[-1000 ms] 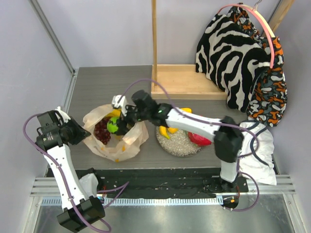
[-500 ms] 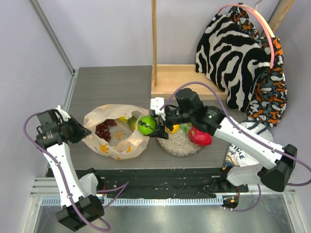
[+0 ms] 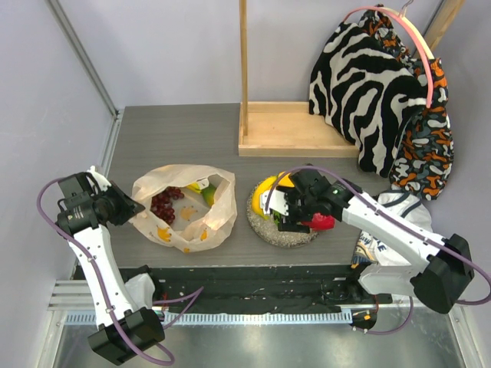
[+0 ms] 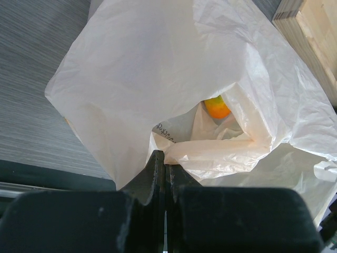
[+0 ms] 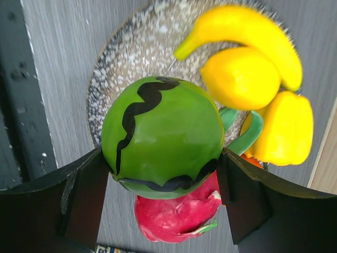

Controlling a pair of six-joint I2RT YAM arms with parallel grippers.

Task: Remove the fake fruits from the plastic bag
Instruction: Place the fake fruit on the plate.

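Soft, even light fills the room; the plastic bag casts barely a shadow on the table at its near side. In the left wrist view the bag glows washed-out white (nearly blown). Below it, the dark fingers of the left gripper are sharp.

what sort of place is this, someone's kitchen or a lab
Most likely a robot lab or test cell, not a kitchen: two robot arms bolted at the edge of a grey table, plain panel walls closing it in, and staged props, plastic fruits on a speckled plate.
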